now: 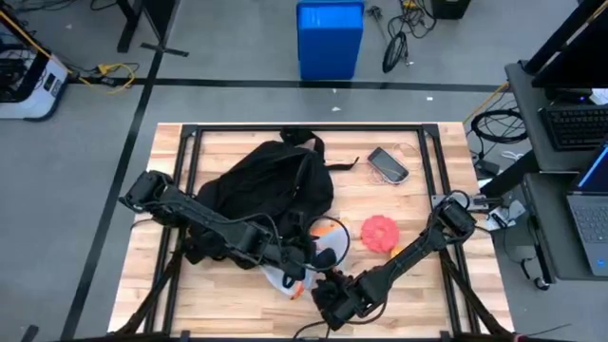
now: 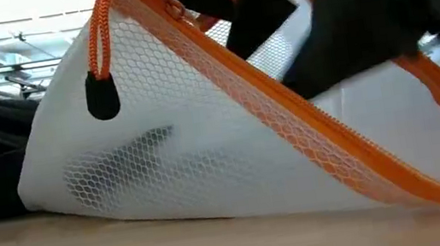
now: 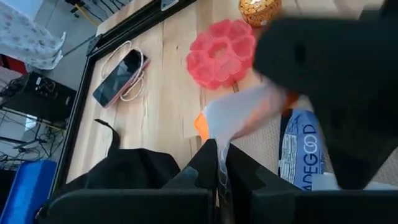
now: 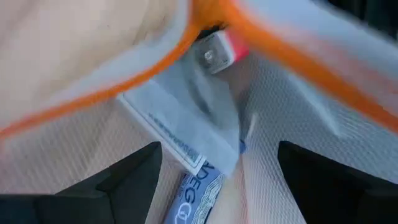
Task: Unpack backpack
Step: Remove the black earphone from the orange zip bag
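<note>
The black backpack [image 1: 271, 185] lies on the table's far left half. In front of it a white mesh pouch [image 2: 208, 159] with an orange zipper [image 2: 305, 115] stands tilted up, its lower edge on the wood. My left gripper [image 1: 302, 264] is shut on the pouch. My right gripper [image 4: 230, 180] is open at the pouch's mouth, its fingers on either side of a blue-and-white packet [image 4: 199, 180] inside. Whether they touch anything cannot be told. My left gripper pinches an edge of the white mesh pouch [image 3: 222, 152] between its two fingers, coming from the table's left side. The held side of the pouch is raised, and its opposite edge [image 2: 215, 210] rests on the table.
A red flower-shaped pill box [image 1: 380, 231] with a small golden ball [image 3: 258, 9] beside it lies right of the pouch. A phone [image 1: 388, 163] lies at the far right. A blue bin [image 1: 330, 38] stands on the floor beyond the table.
</note>
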Action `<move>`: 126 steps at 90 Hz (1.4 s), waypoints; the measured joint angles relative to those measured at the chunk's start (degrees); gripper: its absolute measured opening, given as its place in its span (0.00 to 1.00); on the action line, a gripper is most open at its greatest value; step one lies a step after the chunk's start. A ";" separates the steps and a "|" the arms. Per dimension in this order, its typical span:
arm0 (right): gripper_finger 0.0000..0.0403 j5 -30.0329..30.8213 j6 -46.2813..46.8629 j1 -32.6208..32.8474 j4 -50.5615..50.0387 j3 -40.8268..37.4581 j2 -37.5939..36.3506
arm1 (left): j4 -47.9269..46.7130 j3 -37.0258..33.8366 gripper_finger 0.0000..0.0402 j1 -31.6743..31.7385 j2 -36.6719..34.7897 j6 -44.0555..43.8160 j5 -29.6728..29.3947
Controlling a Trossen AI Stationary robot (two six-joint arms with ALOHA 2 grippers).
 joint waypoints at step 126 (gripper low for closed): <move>0.35 -1.23 -2.83 -4.93 8.30 3.52 5.95 | -0.50 0.00 0.00 0.02 0.00 0.55 0.81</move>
